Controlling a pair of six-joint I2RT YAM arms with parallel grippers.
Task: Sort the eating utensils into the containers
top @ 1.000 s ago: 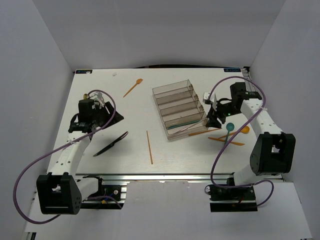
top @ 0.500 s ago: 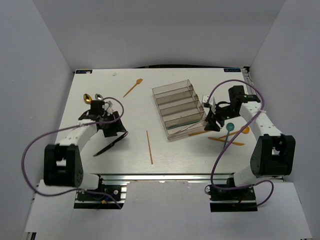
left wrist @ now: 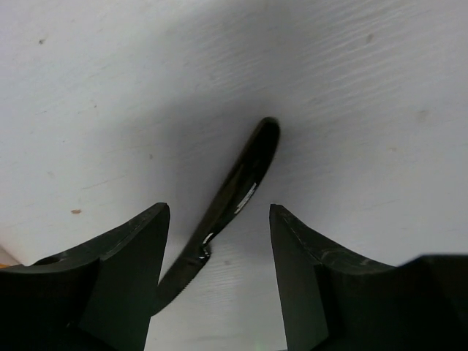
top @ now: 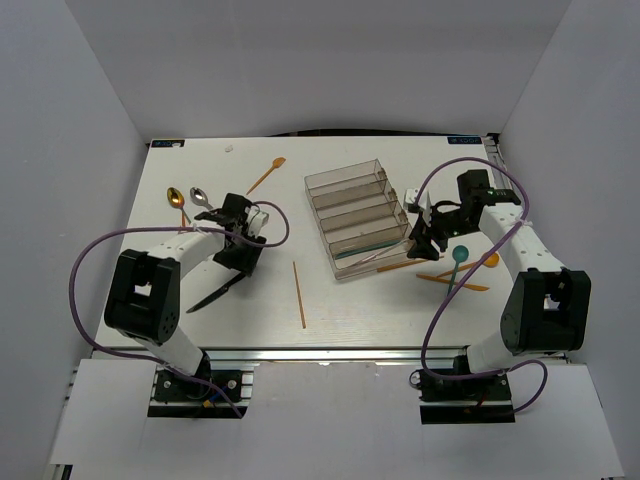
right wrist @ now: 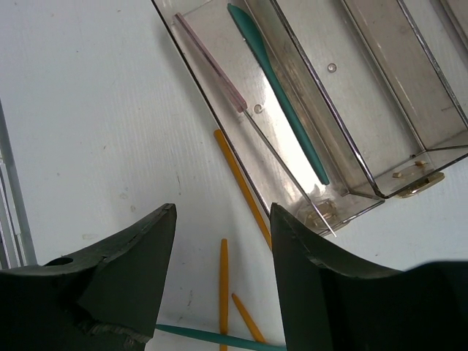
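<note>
The left hand point(left wrist: 219, 252) is spread over the flat black knife point(left wrist: 245, 175); if it closes too high, it may only push the thin blade away. The right hand point(right wrist: 223, 241), also spread, may bump the tray point(right wrist: 329, 95).

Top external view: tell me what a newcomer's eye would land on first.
The clear stepped tray at the table's centre stands out first, with a teal utensil lying inside along its near side. Left of it, the left gripper hangs open over a black knife. By the tray's right end, loose orange utensils and a teal spoon lie scattered near the open right gripper.
</note>
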